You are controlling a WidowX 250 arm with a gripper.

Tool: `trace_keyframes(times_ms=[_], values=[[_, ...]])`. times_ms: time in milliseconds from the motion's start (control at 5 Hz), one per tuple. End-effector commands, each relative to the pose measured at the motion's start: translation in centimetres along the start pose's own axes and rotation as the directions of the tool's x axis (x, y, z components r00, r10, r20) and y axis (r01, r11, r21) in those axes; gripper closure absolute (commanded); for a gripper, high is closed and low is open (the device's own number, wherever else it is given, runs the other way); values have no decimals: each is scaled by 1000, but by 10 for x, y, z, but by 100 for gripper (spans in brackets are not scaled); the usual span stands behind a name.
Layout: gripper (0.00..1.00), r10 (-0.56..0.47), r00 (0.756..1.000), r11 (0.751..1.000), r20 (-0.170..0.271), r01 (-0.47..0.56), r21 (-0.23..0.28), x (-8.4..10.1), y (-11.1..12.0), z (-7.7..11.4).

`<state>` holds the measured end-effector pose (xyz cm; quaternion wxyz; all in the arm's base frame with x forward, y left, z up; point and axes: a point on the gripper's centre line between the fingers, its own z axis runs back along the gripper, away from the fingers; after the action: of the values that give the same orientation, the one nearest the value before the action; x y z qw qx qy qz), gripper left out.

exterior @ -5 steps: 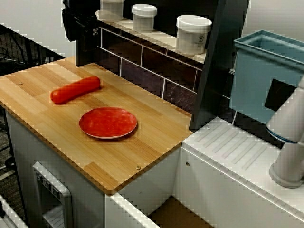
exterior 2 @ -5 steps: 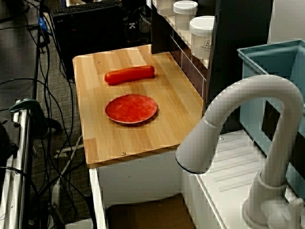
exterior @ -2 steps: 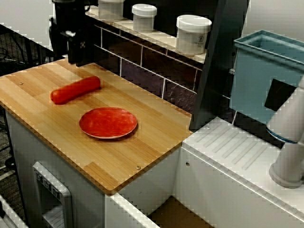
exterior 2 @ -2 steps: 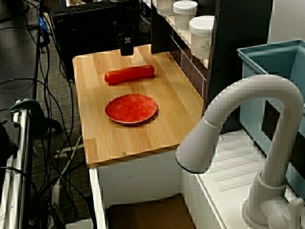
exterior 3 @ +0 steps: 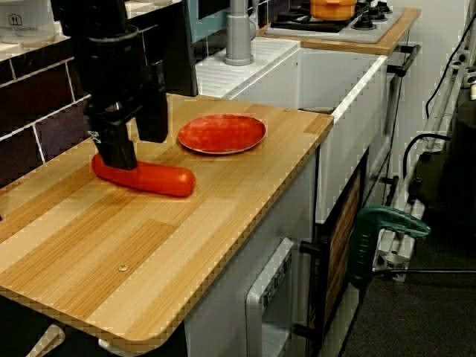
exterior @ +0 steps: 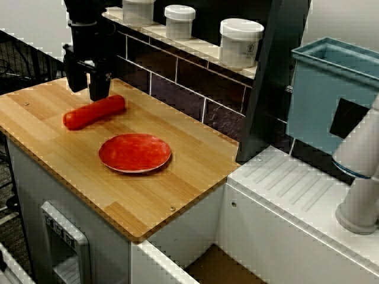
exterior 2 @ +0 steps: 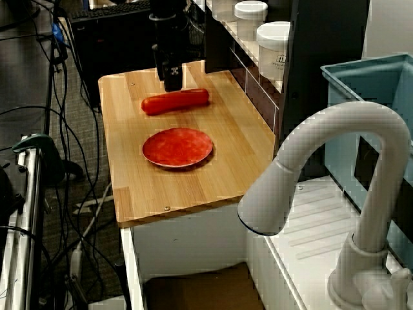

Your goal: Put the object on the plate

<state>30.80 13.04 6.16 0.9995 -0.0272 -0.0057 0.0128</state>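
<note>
1. the object (exterior: 95, 112) is lying flat on the wooden counter (exterior: 148, 195), a smooth red-orange cylinder with rounded ends, resting lengthwise between the counter's back edge and the plate (exterior: 135, 152). it is sitting near the plate but apart from it, with bare wood between them.
2. the plate is sitting flat and round with a slightly raised rim, nearer the counter's middle, with nothing on it.
3. the black arm is reaching straight down from above, holding the gripper (exterior 3: 134, 145) upright over the object's middle.
4. the gripper's fingers (exterior 3: 117, 152) are pointing downward with a clear gap between them, spread about as wide as the object is thick. in the side view both fingers are still above the object; whether either is touching it, i cannot tell.
5. the gripper is holding nothing; the object is lying on the wood.
6. white lidded jars (exterior: 240, 42) are standing on the shelf behind the counter.
</note>
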Motion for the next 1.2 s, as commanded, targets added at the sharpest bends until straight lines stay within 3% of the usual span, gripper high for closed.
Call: trace_keyframes(times_ms=[0, 1000], values=[[0, 1, 996, 998, 85, -6, 60, 5, 2, 8], [0, -2, 998, 993, 67, -6, 118, -5, 1, -22]])
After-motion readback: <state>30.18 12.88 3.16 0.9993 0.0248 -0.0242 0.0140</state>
